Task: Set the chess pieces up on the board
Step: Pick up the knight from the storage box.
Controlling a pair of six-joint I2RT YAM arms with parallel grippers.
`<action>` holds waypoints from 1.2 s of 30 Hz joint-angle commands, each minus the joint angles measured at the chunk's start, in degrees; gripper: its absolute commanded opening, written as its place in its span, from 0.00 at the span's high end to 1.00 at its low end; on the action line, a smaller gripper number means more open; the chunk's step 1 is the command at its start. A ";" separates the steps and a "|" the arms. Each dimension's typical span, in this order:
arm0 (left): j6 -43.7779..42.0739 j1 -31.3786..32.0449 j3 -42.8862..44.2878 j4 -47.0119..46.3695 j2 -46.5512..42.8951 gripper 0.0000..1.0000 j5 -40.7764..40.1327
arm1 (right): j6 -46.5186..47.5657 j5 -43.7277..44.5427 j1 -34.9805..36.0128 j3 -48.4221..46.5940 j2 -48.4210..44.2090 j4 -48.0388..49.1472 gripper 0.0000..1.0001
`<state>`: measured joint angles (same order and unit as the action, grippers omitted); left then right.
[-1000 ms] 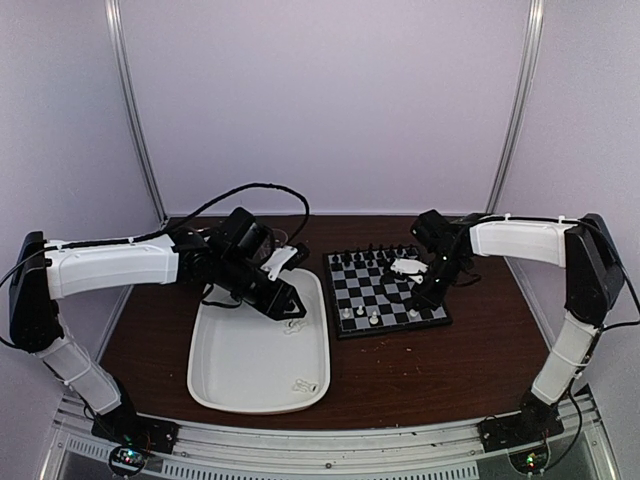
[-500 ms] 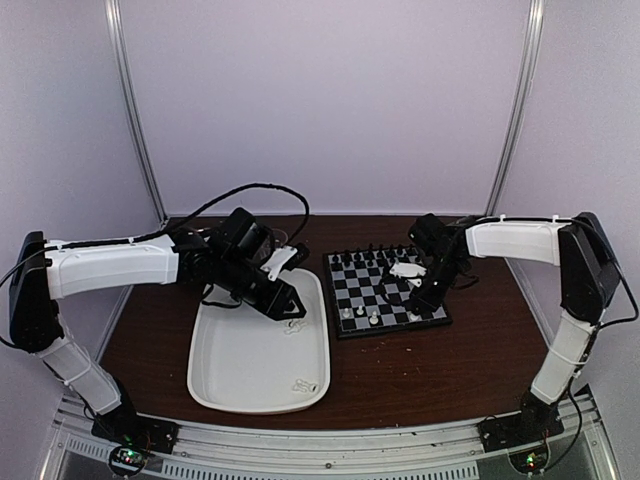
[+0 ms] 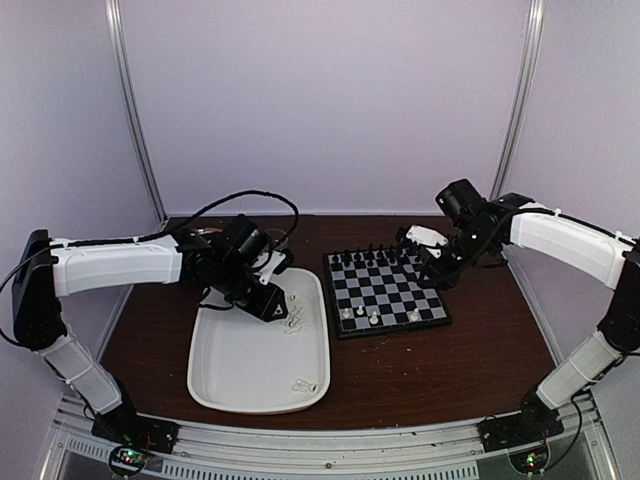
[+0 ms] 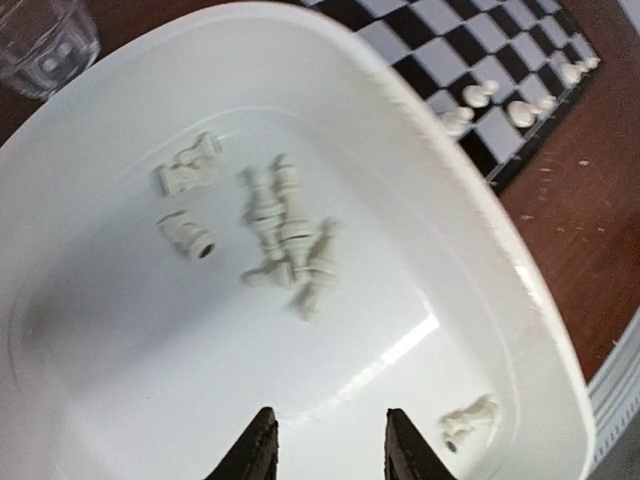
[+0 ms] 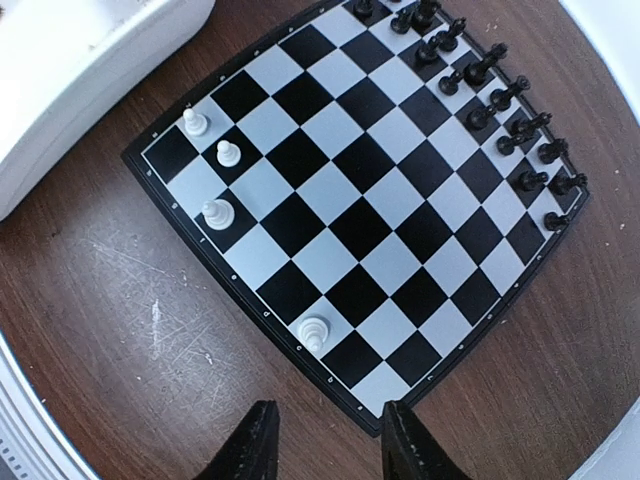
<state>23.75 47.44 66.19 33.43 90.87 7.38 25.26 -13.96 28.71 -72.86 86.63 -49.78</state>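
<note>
Chess pieces [image 4: 285, 235] of white plastic lie tipped over in the white tray [image 4: 150, 330]. A stray one lies by the tray's near right corner, and a loose cluster lies farther in, ahead of the left gripper [image 4: 328, 428]. That gripper's fingers stand partly apart with nothing between them. On the chessboard [image 5: 330, 255], just right of the tray, four white pieces stand upright near its near edge. The right gripper [image 5: 327, 420] hangs above the board's far right side, jaws apart and empty. Black chessmen [image 5: 500, 90] fill the far rows.

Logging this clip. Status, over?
Left gripper open over tray, right gripper open near board. Four white chess pieces placed, more lie in tray. Nothing blocking.
</note>
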 commanded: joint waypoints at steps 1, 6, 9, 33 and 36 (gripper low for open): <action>4.31 -3.11 2.53 9.02 4.56 0.63 -11.93 | -0.36 -6.85 -3.36 6.13 -4.82 4.43 0.62; 8.68 -7.99 6.08 11.99 9.29 0.68 -9.46 | 0.99 -7.88 -6.25 12.59 -7.14 10.55 0.62; 12.88 -9.16 9.69 12.19 12.76 0.66 -7.48 | 1.11 -8.79 -7.37 12.70 -6.78 10.80 0.63; 25.05 -9.12 17.67 5.34 27.50 0.71 -1.85 | 2.69 -11.25 -7.53 14.15 -6.85 11.53 0.64; 24.77 -9.12 17.19 5.33 27.69 0.77 -1.10 | 2.78 -11.40 -7.52 13.91 -6.44 11.44 0.65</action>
<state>48.05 38.26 83.37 38.70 117.32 5.10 27.29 -24.32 21.45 -59.24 80.34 -38.83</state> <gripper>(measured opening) 0.248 0.354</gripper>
